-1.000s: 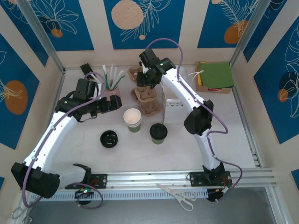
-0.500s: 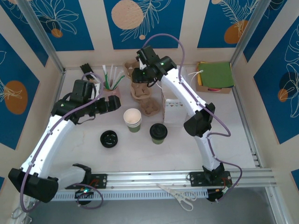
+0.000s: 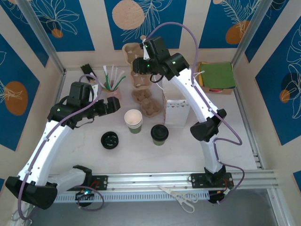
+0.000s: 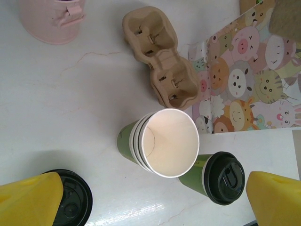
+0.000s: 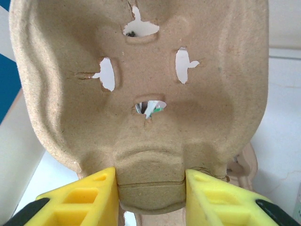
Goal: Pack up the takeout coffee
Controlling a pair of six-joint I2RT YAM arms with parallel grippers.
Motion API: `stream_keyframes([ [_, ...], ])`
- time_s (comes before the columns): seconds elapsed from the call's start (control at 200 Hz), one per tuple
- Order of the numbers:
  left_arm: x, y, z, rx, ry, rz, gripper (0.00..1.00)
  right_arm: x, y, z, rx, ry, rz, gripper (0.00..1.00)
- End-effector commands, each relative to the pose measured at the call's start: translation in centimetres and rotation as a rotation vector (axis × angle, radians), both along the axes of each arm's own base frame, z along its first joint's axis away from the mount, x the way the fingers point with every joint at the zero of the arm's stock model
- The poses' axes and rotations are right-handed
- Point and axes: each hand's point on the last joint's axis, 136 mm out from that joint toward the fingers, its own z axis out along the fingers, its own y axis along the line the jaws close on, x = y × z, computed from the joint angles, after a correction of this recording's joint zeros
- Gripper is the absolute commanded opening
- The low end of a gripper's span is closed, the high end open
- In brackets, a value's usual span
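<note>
The left arm sweeps up from its base at 7 o'clock, its wrist bent so that the left gripper (image 3: 112, 104) points toward 3 o'clock. Its yellow fingers (image 4: 33, 200) are spread wide, released, above the table (image 3: 84, 150).

At 12 o'clock from that gripper stands a pink pot (image 3: 114, 92) holding green and white straws. At 6 o'clock from it a lone black lid (image 3: 110, 140) lies flat.

The stack of lidless green cups (image 3: 133, 121) is next, upright, the top cup's cream inside bare. At 1 o'clock from the stack, another cardboard carrier lies on the table, its wells vacant.

The takeout coffee (image 3: 159, 134) stands upright on the table at 4 o'clock from the stack, just beside it, with its black lid on. No gripper touches it. In the left wrist view it (image 4: 221, 176) sits between the stack and the right-hand finger.

At 1 o'clock from the coffee stands the white bag (image 3: 176, 110), with cartoon animals on one side.

The right arm rises from its base at 5 o'clock, bends at the elbow, and stretches toward 11 o'clock over the bag. The right gripper (image 3: 141, 66) is high near the back wall, clenched on the rim of a cardboard cup carrier (image 5: 141, 94).

At the far right, a box (image 3: 216, 75) holds green sheets.
</note>
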Motion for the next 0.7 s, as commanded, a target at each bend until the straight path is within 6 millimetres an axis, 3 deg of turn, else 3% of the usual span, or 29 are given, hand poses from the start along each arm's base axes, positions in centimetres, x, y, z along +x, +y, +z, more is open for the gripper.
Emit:
stream_keyframes([
  [0.0,-1.1,0.3,-0.3,0.005,0.015,-0.019,1.00,-0.8,-1.0,5.4,0.075,-0.118,-0.019,0.36],
  [0.2,-1.4,0.3,0.1,-0.004,0.010,-0.018,1.00,-1.4,-2.2,8.8,0.116,-0.195,-0.034,0.36],
  [0.495,-1.6,0.1,0.6,-0.023,-0.002,-0.020,1.00,-2.4,-6.6,12.4,0.113,-0.290,-0.126,0.36],
  [0.695,-1.7,-1.7,1.7,-0.100,-0.035,-0.101,1.00,-2.6,-11.3,12.4,0.070,-0.303,-0.258,0.36],
])
